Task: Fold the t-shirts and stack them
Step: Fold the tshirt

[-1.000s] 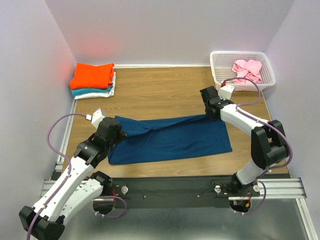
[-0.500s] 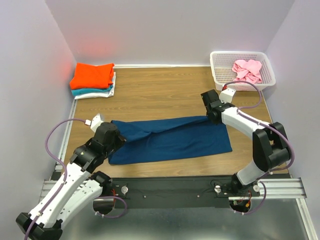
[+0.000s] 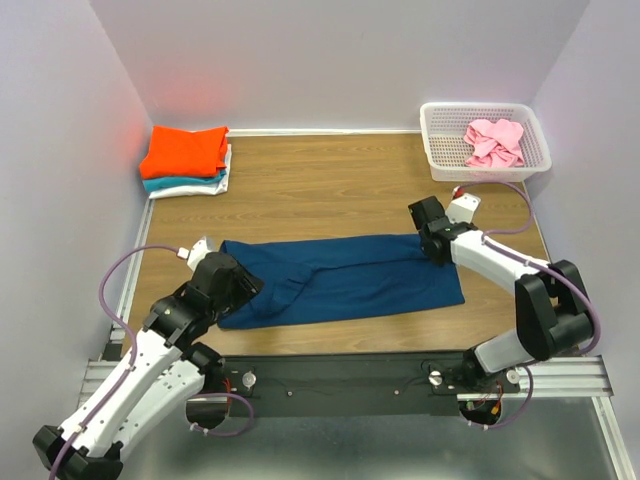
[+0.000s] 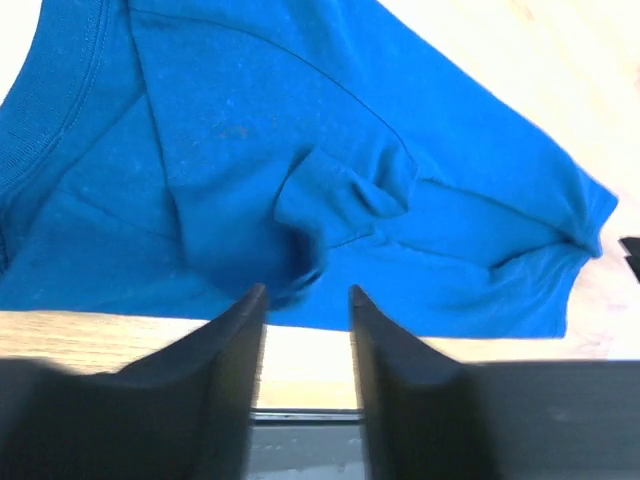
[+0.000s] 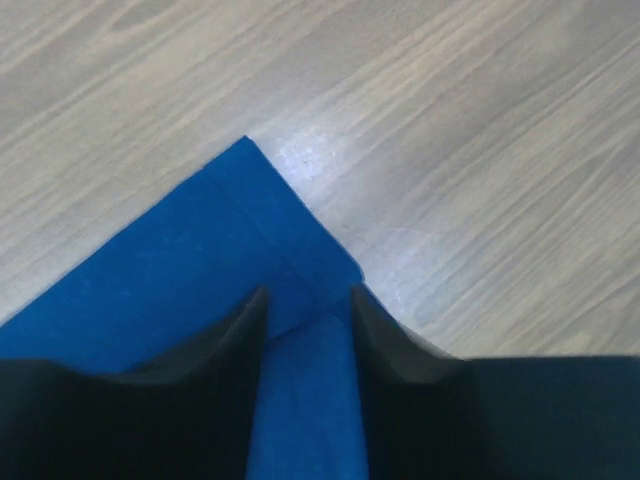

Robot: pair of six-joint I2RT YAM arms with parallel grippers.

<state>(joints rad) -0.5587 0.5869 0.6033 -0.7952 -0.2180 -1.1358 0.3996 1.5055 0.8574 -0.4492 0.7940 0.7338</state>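
Both arms have drawn back toward the near edge since the earlier frames, and the dark navy-blue cotton t-shirt (image 3: 350, 275) still lies as a folded band.

Nearest the bases, the left end effector (image 3: 238, 283) sits over the left end of the navy-blue cotton t-shirt. Its fingers are opening above the cloth, no longer holding it.

The garment lies flat on the wooden tabletop (image 3: 320, 180), long axis left to right, spanning the gap between the two arms. One end effector sits at each end, the left one slightly nearer the near edge. The free near hem lies toward the bases from both, so the fold runs far to near.

The right end effector (image 3: 432, 243) is opening over the far right corner, blue cloth filling the gap between its fingers.

Farther back are an orange folded t-shirt (image 3: 185, 150) on a teal one (image 3: 165, 184) and a white one (image 3: 205, 188), and the white plastic lattice basket (image 3: 440, 150) holding a crumpled pink t-shirt (image 3: 495, 140).

View differences:
- Left wrist shows the collar rib and a sleeve.
- Right wrist shows the doubled corner layer.
- Only the top view shows stack and basket.
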